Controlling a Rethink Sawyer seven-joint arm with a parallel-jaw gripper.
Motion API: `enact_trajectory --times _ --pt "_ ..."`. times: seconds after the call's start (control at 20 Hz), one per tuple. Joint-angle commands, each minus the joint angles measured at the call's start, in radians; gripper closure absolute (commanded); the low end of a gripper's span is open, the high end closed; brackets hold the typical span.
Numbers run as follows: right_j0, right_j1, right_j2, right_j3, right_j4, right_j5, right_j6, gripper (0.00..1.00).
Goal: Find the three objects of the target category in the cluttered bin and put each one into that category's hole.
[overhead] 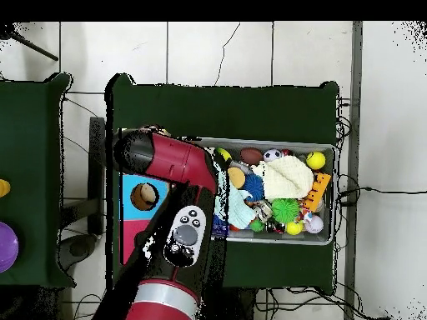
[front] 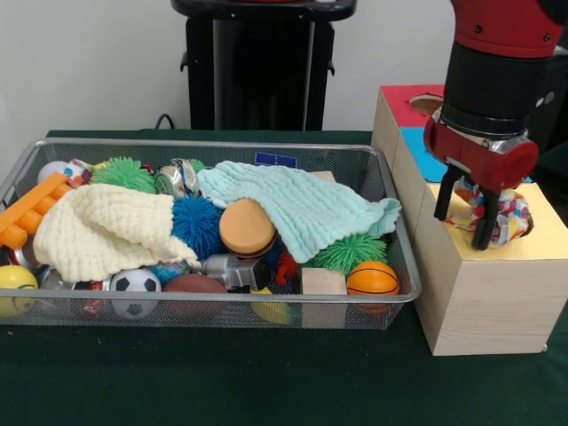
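The wire mesh bin (front: 222, 146) lies on the green table, full of toys; it also shows in the overhead view (overhead: 327, 152). One polka-dot fabric bundle (front: 508, 213) sits on the yellow surround (front: 543, 238) of the pale wooden box (front: 479, 302) and covers the hole. My gripper (front: 461, 229) hangs right over it, open, with its fingers (front: 485, 226) straddling the bundle's left part. No other polka-dot bundle shows clearly in the bin. In the overhead view my arm (overhead: 171, 162) hides the gripper and the yellow hole.
The box also has a blue surround (front: 426, 161) and a red surround (front: 404, 105) farther back. In the bin lie a cream knitted cloth (front: 102, 231), a mint cloth (front: 302, 204), a blue pom ball (front: 195, 226), a green pom ball (front: 348, 251), a burger toy (front: 247, 229) and several small balls.
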State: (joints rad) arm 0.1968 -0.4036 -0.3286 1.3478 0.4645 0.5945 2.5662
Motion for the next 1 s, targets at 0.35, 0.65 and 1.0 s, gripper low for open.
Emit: enact_trajectory --times 0.35,0.65,1.0 --pt "-0.048 0.024 0.125 0.185 -0.071 0.041 0.002 0.00" --pt "-0.041 -0.030 0.114 0.192 -0.076 0.100 0.003 0.00" --pt "0.016 -0.034 0.012 0.135 -0.118 0.089 0.074 0.00"
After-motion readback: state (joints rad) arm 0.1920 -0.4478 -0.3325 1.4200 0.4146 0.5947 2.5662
